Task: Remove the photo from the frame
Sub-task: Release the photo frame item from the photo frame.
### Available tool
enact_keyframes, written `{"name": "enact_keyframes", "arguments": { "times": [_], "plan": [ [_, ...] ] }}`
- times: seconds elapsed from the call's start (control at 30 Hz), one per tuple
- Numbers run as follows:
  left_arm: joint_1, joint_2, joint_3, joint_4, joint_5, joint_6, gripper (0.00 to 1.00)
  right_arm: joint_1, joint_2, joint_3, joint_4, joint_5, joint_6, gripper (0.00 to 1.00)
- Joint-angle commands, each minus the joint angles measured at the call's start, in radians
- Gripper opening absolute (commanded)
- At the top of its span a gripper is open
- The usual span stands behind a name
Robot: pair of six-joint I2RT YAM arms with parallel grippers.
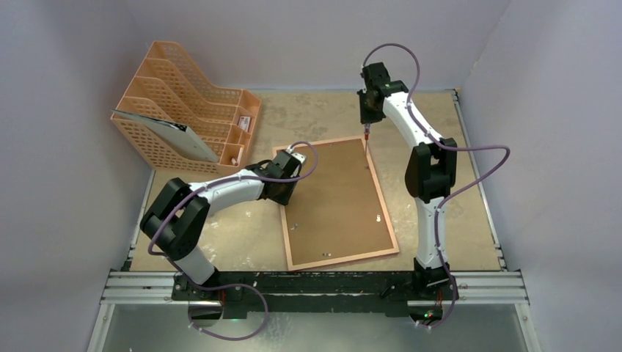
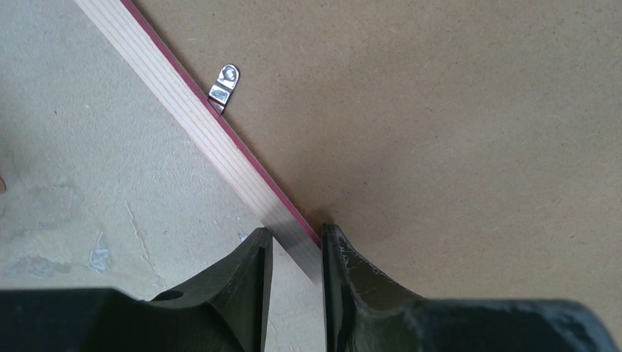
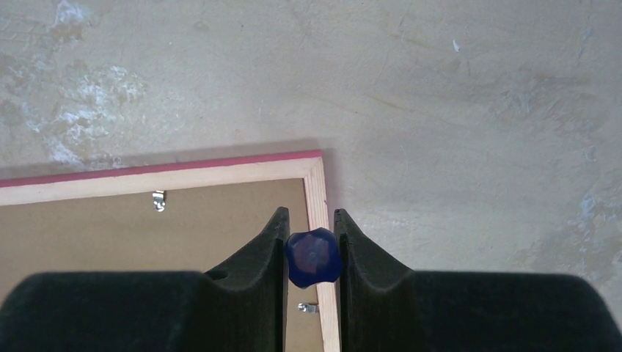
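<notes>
Straddling one rail of the frame (image 2: 192, 110), the left claw (image 2: 293, 238) pinches it; only the right wrist view reveals the blue knob (image 3: 313, 258) pinched by the right claw (image 3: 312, 220).

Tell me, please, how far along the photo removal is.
Done: the thin pink-red picture frame lies face down, brown fibreboard backing up. In hand: the left gripper clamps its edge; the right gripper holds a blue-handled tool at a corner. Left: small metal clips still overlap the board; no photo visible.
</notes>
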Motion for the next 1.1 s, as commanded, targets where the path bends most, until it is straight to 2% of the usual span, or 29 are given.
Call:
{"name": "enact_keyframes", "arguments": {
  "times": [0.0,0.53,0.67,0.8,0.97,1.07],
  "plan": [
    [0.006,0.027,0.002,-0.041,0.004,0.078,0.16,-0.004,0.003,-0.008,-0.03,0.037,-0.049,0.0],
    [0.005,0.032,-0.003,-0.033,-0.032,0.023,0.14,0.0,-0.056,-0.167,-0.028,0.066,-0.071,0.0],
    [0.006,0.04,-0.007,-0.027,-0.04,-0.007,0.09,0.001,-0.076,-0.206,-0.026,0.05,-0.068,0.0],
    [0.006,0.049,-0.013,-0.018,-0.046,-0.043,0.0,0.001,-0.109,-0.269,-0.002,0.036,-0.032,0.0],
    [0.005,0.059,-0.02,-0.012,-0.05,-0.068,0.0,0.002,-0.176,-0.294,0.015,-0.003,-0.005,0.0],
    [0.006,0.057,-0.025,-0.007,-0.045,-0.076,0.0,0.003,-0.204,-0.38,0.043,-0.005,0.019,0.0]
  ]
}}
